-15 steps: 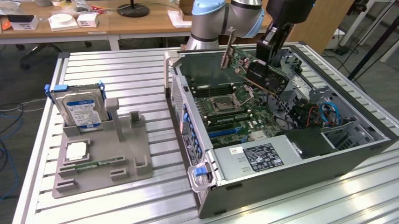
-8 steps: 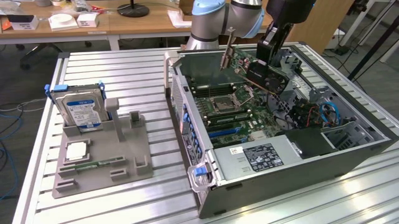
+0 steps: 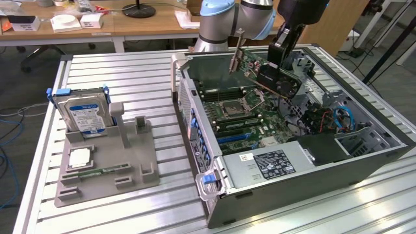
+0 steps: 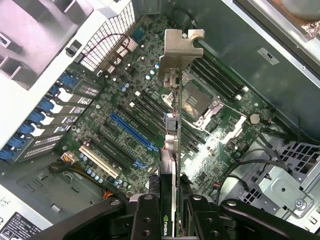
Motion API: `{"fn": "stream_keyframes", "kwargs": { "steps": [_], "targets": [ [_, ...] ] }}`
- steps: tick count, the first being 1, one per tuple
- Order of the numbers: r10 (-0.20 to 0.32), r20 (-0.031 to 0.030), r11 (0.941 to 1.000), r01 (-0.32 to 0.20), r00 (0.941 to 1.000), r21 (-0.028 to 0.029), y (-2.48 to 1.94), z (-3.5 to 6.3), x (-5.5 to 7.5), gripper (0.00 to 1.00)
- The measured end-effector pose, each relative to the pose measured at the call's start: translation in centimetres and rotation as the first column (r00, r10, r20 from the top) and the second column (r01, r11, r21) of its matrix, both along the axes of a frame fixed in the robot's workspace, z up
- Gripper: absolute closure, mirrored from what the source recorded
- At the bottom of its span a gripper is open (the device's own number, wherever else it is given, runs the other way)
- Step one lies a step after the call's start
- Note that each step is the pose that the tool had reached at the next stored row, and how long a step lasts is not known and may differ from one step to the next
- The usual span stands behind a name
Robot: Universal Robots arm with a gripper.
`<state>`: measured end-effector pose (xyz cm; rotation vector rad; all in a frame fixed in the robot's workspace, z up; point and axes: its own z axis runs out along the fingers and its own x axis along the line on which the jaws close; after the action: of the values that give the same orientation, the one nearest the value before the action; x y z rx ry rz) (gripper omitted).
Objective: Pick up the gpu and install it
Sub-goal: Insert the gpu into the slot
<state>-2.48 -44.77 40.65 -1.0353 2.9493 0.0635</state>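
Counter (image 3: 130, 68): slatted aluminium, carrying the open case (image 3: 312, 195) on its side and a grey fixture (image 3: 104, 165) well apart from it, toward the exterior view's left. Hard drive (image 3: 81, 114) stands upright in the fixture.

Motherboard (image 4: 125, 100) is fully exposed inside the case.

Arm (image 3: 260, 14) reaches down over the far end of the case.

gpu (image 3: 270, 73) is off the fixture and in the air over the motherboard, tilted and touching nothing below. The jaws are closed partway, clamped on the gpu, one on each face around the middle of the card's length. The wrist view shows the card (image 4: 171, 150) edge-on between them.

Key relation: the card's long axis runs straight through the jaws, bracket end farthest. The bracket end points toward the exterior view's left.

Blue slot (image 4: 131, 130) lies off to one side of the card's edge, not under it. Slot axis and card axis are at a clear angle, so not lined up by my read. Not seated.
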Motion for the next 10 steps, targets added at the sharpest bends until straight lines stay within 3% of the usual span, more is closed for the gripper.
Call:
{"fn": "stream_keyframes", "kwargs": {
  "steps": [10],
  "targets": [
    [0.015,0.0000,0.9999,-0.015,0.9999,0.0000,0.00,0.00,0.00,0.74]
  ]
}}
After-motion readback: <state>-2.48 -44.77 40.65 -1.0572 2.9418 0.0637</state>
